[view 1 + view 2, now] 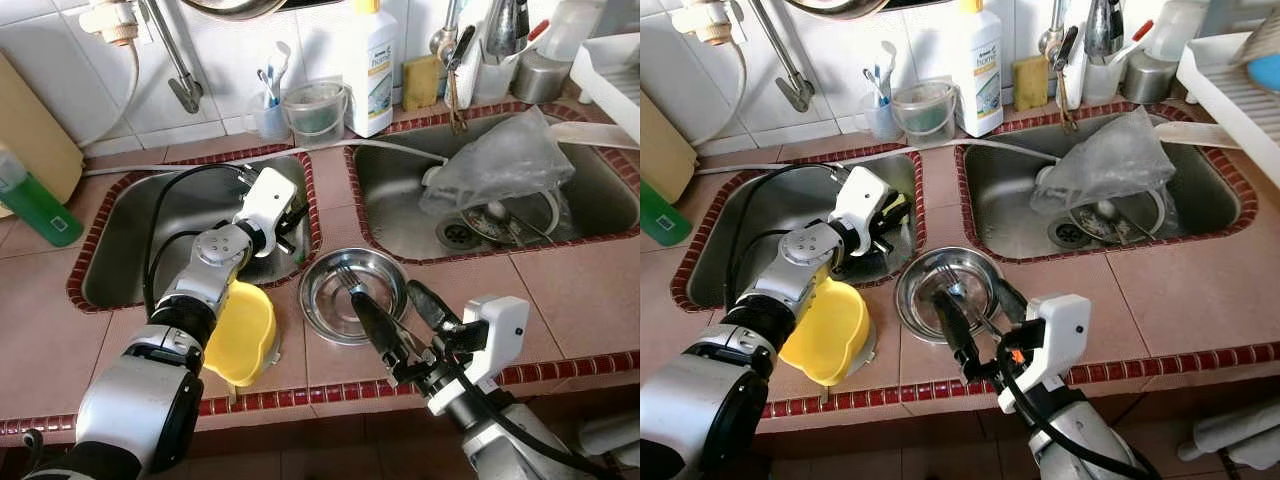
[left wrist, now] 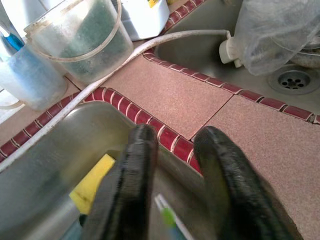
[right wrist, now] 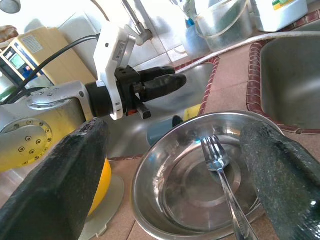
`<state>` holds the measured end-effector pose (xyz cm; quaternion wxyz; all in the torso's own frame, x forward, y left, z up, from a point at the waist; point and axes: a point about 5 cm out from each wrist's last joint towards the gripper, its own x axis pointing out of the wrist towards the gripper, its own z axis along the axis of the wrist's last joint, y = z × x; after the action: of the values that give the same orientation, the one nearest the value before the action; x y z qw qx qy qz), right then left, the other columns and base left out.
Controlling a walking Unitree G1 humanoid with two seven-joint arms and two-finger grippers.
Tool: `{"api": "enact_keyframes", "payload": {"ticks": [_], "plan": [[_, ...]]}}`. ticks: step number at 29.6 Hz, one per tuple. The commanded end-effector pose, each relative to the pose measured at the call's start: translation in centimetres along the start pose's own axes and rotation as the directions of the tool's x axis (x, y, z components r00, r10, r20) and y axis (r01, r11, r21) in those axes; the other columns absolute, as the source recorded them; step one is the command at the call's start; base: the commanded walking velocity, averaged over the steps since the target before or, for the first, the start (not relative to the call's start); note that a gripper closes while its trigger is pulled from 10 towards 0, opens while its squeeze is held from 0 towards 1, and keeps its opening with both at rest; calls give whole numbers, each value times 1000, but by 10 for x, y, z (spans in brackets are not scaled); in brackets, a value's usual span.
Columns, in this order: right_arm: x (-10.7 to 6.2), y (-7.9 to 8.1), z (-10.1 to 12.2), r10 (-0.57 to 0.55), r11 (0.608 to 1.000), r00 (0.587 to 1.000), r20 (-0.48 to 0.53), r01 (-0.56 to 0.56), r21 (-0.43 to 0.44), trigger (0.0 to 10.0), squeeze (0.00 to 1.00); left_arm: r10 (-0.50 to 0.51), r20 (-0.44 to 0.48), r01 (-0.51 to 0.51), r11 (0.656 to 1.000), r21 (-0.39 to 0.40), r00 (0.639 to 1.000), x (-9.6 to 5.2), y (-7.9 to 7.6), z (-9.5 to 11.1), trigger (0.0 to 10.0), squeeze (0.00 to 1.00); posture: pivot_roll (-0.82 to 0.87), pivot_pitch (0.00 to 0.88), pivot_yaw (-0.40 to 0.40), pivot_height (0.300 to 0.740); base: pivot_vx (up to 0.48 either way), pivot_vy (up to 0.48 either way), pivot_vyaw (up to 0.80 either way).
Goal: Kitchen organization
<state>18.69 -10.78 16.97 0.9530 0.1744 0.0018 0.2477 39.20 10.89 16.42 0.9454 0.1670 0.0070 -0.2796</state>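
Sitting on the tiled counter [image 1: 560, 290] between two sinks is a shiny steel bowl [image 1: 352, 294], and a fork [image 3: 222, 175] lies inside it with its prongs pointing toward the wall. The right gripper [image 1: 400, 318] hangs just over the near edge of the bowl. Its two black fingers [image 3: 55, 185] are spread wide apart, one on each side of the bowl, and hold nothing.

The left gripper [image 1: 291, 226] reaches over the right edge of the left sink [image 1: 150, 230]. Its fingers [image 2: 131, 185] have a small gap between them, and nothing is in that gap. Down in this sink, by the fingers, is a yellow sponge [image 2: 92, 182] and a thin white thing with a green mark, too blurry to name.

A yellow bowl [image 1: 243, 335] sits near the front edge of the counter, partly under the left arm.

The right sink [image 1: 590, 200] holds a crumpled clear bag [image 1: 505, 160] lying over some dishes near the drain. A white hose [image 2: 125, 60] runs along the counter behind the left sink and into the right sink.

Along the back wall stand a blue cup [image 1: 268, 112] with toothbrushes, a clear tub [image 1: 315, 110], a white bottle [image 1: 372, 70] and a tan sponge [image 1: 421, 82]. A green bottle [image 1: 35, 205] lies on the far left
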Motion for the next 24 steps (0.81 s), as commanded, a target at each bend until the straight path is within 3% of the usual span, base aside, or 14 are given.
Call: {"api": "enact_keyframes", "payload": {"ticks": [1, 17, 24], "plan": [[2, 5, 4, 26, 1000, 999, 20, -26, 9, 10000, 0, 9, -12, -9, 1000, -11, 1000, -2, 8, 1, 10000, 1000, -229, 142, 192, 740, 0, 0, 0], [17, -4, 12, 23, 1000, 997, 69, -22, -11, 10000, 0, 59, 19, -58, 998, -38, 998, -3, 16, 8, 10000, 1000, -200, 109, 165, 740, 0, 0, 0], [32, -18, 21, -24, 998, 990, 137, 32, -53, 10000, 0, 99, 74, -92, 992, -83, 992, -5, 17, 14, 10000, 1000, -170, 61, 135, 740, 0, 0, 0]]}}
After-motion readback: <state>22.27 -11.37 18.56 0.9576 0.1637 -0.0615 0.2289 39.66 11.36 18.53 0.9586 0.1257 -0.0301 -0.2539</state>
